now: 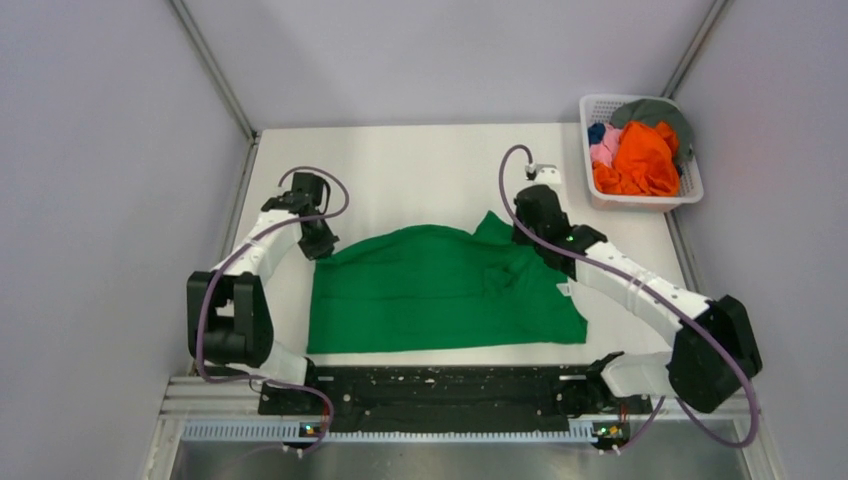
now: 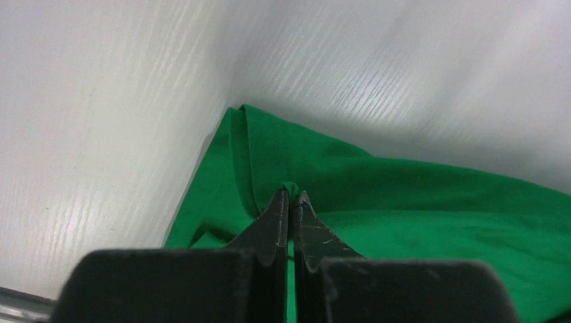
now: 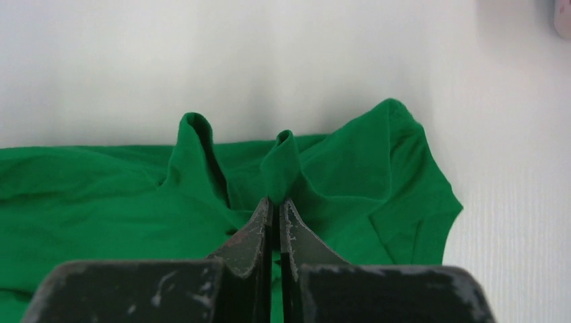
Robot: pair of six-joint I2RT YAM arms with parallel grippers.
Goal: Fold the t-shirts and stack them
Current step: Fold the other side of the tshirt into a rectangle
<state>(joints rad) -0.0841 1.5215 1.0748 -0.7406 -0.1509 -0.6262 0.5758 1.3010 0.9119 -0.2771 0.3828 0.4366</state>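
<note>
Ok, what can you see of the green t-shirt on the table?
The green t-shirt is soft, bright-green cloth, spread mostly flat but wrinkled on the white table, a sleeve poking out at its far right. A small white tag shows near its right edge. The left gripper pinches a fold at its far left corner, the right gripper a fold by that sleeve.

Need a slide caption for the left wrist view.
Left tool shut on a pinched fold of the green t-shirt, lying on the white table.

We see bright, even overhead light, soft shadow behind the shirt [image 3: 101, 195], streaked glare on the table [image 2: 377, 60], near foreground blurred in wrist views.
</note>
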